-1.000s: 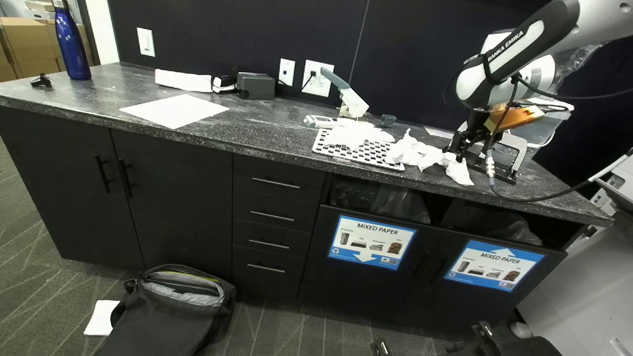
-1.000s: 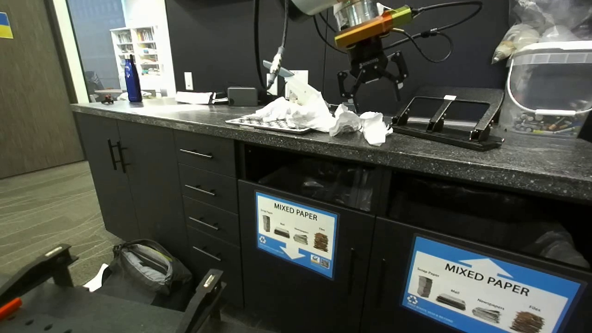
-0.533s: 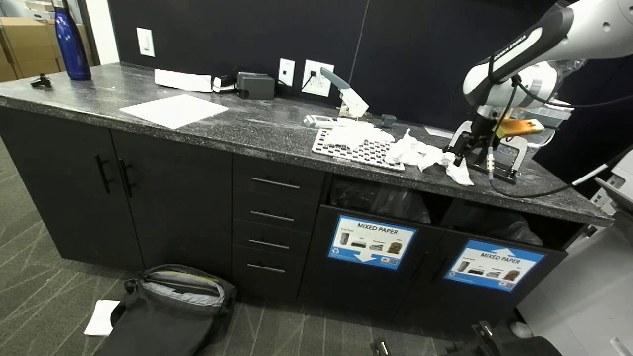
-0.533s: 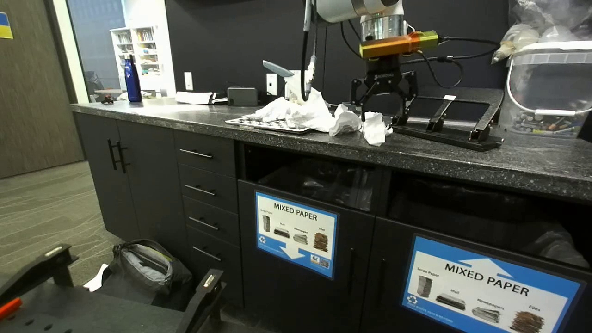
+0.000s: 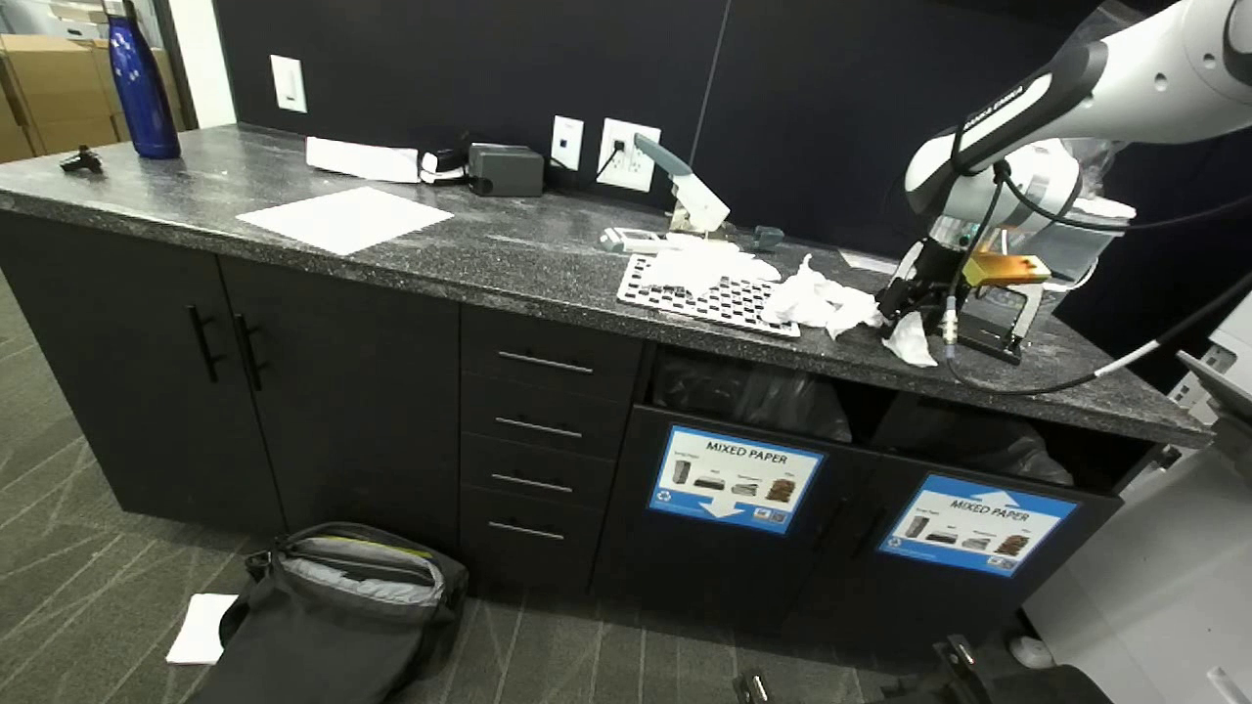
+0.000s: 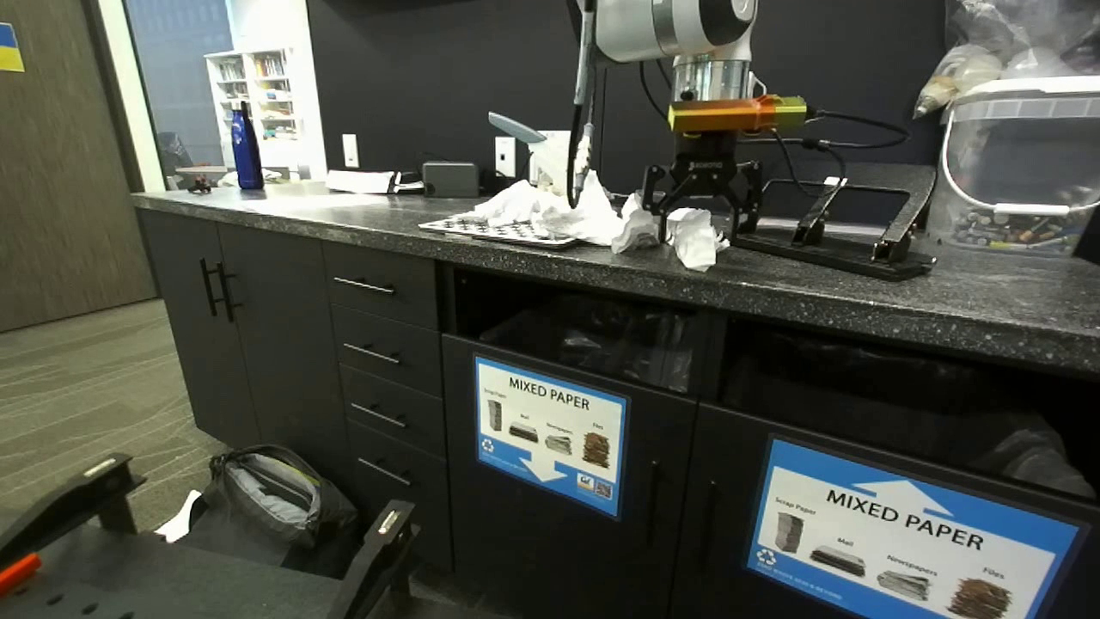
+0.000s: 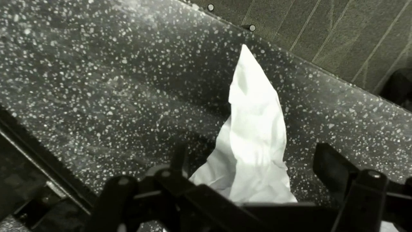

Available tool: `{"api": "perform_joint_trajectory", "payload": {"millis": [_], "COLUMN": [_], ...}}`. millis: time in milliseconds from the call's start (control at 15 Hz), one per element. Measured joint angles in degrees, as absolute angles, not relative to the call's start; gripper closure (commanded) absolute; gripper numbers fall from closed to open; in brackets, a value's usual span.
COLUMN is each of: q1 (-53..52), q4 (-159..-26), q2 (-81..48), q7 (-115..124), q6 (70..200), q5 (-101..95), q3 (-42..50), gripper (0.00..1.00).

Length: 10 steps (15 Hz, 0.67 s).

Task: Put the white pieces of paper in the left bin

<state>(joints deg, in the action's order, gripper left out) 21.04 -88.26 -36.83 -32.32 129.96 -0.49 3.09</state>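
Note:
Several crumpled white pieces of paper lie in a row along the counter in both exterior views. The endmost scrap (image 6: pixel 696 241) sits by the counter's front edge. A second scrap (image 6: pixel 634 227) lies beside it, and a bigger heap (image 5: pixel 712 264) rests on the black-dotted sheet (image 5: pixel 675 305). My gripper (image 6: pixel 699 229) points down over the endmost scrap, jaws wide apart. In the wrist view this scrap (image 7: pixel 257 129) rises between the open fingers, with bare counter showing between it and the right finger (image 7: pixel 331 164). The left bin (image 6: pixel 559 537) has a blue-and-white label and an open slot above.
Close behind the gripper stands a black folding stand (image 6: pixel 911 265), with a clear bucket (image 6: pixel 1014 155) beyond it. A near-identical right bin (image 5: pixel 910 582) adjoins the left one. A grey-and-white tool (image 5: pixel 699 203) stands behind the heap. The counter's front edge (image 7: pixel 322 69) crosses the wrist view.
The gripper has come down from above to around the endmost scrap and straightened from a tilt to nearly vertical. Its jaws stayed open. The papers look unmoved.

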Motion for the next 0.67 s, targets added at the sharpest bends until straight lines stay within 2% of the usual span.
{"api": "perform_joint_trajectory", "payload": {"millis": [467,667], "q1": [21.28,21.08], "q4": [-86.45,-85.93], "q2": [-39.19,-39.38], "q7": [-32.25,-30.85], "q6": [130.29,129.73], "q5": [-0.48,-0.98], "q3": [3.08,3.51], "gripper": [0.82,0.93]}}
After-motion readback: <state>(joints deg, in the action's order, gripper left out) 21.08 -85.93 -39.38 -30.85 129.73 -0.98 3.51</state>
